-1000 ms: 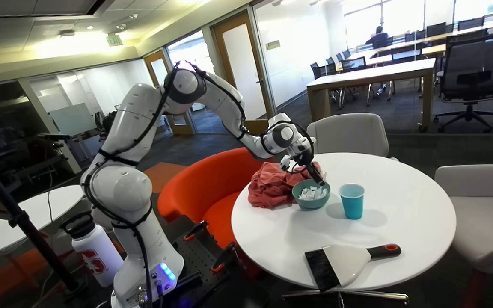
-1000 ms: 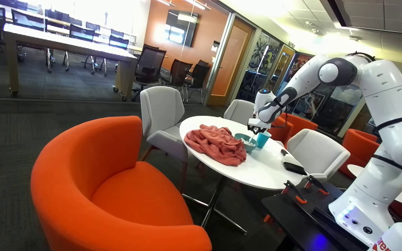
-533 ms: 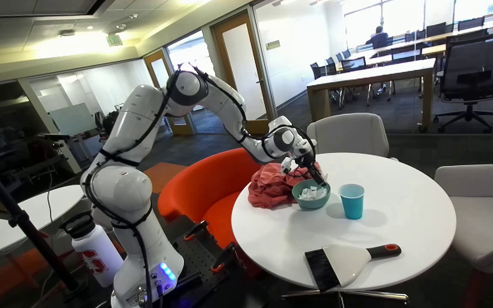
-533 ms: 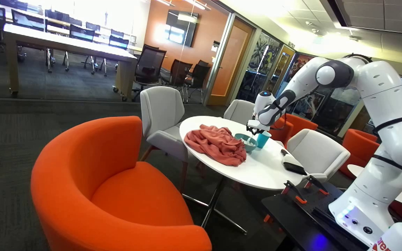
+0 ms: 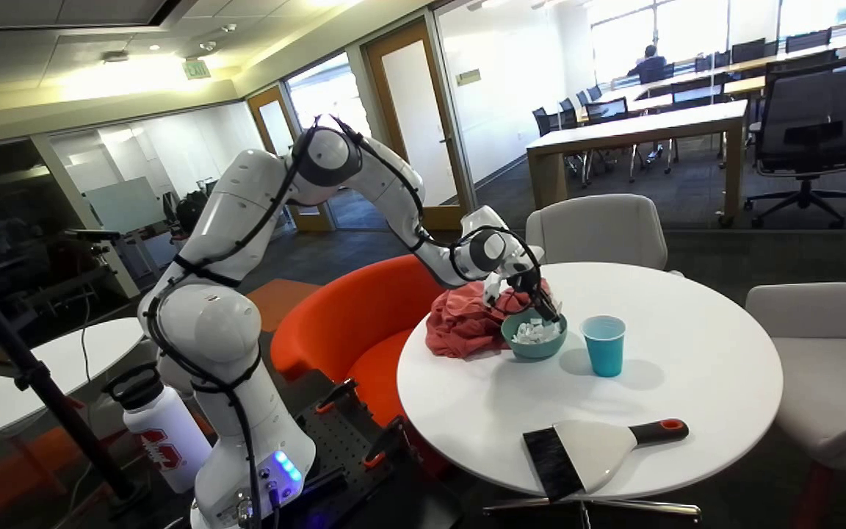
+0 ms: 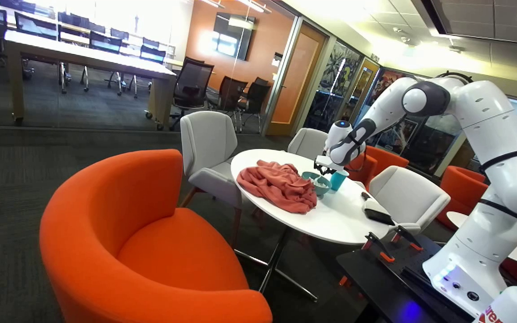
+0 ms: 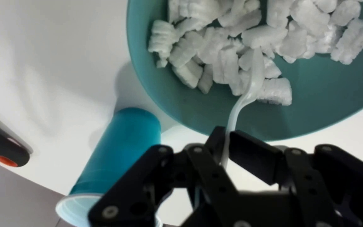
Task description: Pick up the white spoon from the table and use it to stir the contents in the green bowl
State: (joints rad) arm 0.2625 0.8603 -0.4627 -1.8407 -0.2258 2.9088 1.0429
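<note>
1. A white robot arm [image 5: 326,156] reaches in from the left in an exterior view. In both exterior views it sits slightly lower than a second ago, which suggests the stirring is starting or under way; picking up looks done.
2. A round white worktop [image 5: 584,400] spreads beneath the arm's outer end.
3. A crumpled red cloth [image 5: 463,323] lies on the worktop's far left part.
4. A broad brush [image 5: 599,455] with black bristles and a dark handle lies near, by the worktop's edge.
5. A green bowl [image 5: 537,353] stands upright just right of the cloth.
6. A teal cup [image 5: 604,356] stands upright to the bowl's right, apart from it; a wide sweep could knock it.
7. Black fingers [image 7: 255,157], seen close up in the wrist view, are drawn together, with only a slim gap, pinching the handle of the white spoon [image 7: 250,93].
8. That white spoon tilts down over the bowl's rim, its end inside the bowl. Carried lower by the arm, it is probably better placed to stir.
9. White chunks [image 7: 228,63], ridged and loosely heaped, fill part of the bowl. The spoon's tip lies over or among them; how deep cannot be told.
</note>
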